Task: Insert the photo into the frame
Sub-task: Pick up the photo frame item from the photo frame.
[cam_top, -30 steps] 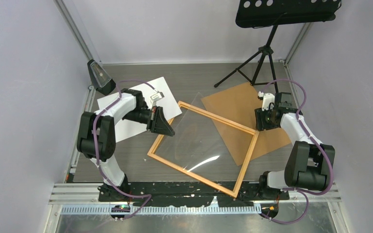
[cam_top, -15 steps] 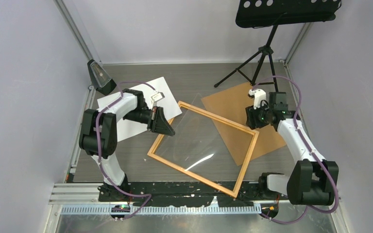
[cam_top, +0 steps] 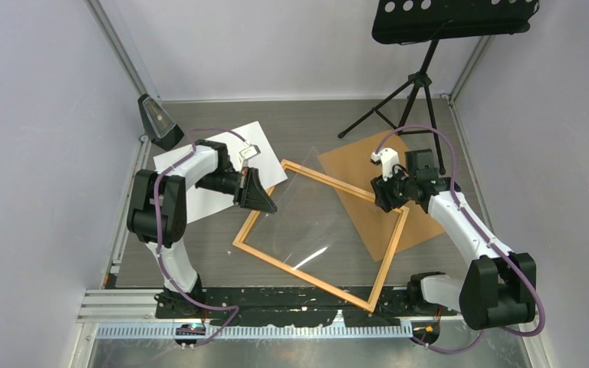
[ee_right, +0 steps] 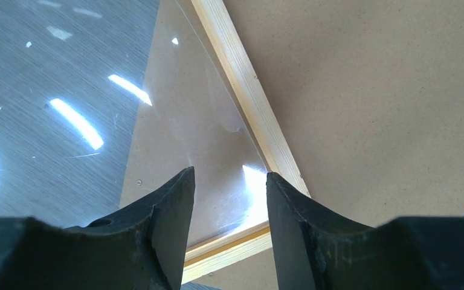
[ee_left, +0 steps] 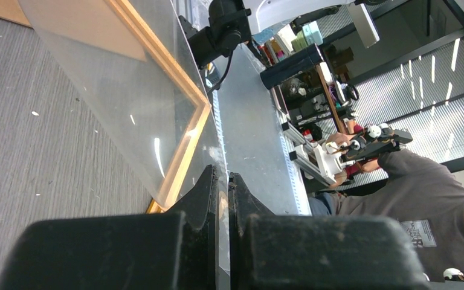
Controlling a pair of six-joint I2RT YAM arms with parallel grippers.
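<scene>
The orange frame (cam_top: 389,247) lies flat mid-table. The photo (cam_top: 199,205) lies white side up at the left, partly under my left arm. My left gripper (cam_top: 265,202) is shut on the left edge of the clear sheet (cam_top: 314,218) and holds it tilted over the frame; the left wrist view shows the fingers (ee_left: 223,176) pinching the sheet (ee_left: 115,90), with the frame (ee_left: 184,158) behind it. My right gripper (cam_top: 382,199) is open above the frame's right corner (ee_right: 241,78), its jaws (ee_right: 229,176) straddling the sheet's corner (ee_right: 199,127).
The brown backing board (cam_top: 368,162) lies under the frame's right side and also fills the right wrist view (ee_right: 368,109). A music stand tripod (cam_top: 418,92) stands at the back right. A black lamp (cam_top: 157,121) stands at the back left.
My right arm has swung left from the backing board's right side to above the frame's right corner. My left gripper has kept hold of the clear sheet and barely moved.
</scene>
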